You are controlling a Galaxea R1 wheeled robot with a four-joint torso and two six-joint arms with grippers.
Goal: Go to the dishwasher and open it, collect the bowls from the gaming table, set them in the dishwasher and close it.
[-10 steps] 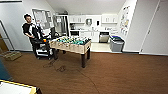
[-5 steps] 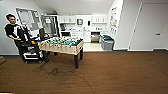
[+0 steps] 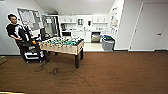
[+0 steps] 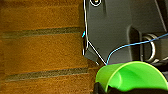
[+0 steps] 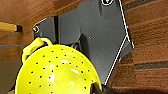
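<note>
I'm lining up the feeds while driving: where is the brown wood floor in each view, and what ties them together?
Head view: the wood floor spreads across the foreground, under the table-football table.
Left wrist view: wood floor beside the dark robot plate, behind the green bowl.
Right wrist view: wood floor around the plate, behind the yellow perforated bowl.
Shared landmark: the brown planks; their dark seams are plain in both wrist views.

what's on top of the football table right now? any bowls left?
On the table-football table, the head view shows the green field with rods and rows of player figures. No bowl can be made out there, but at this distance the far side, behind the rods, cannot be checked.
</note>
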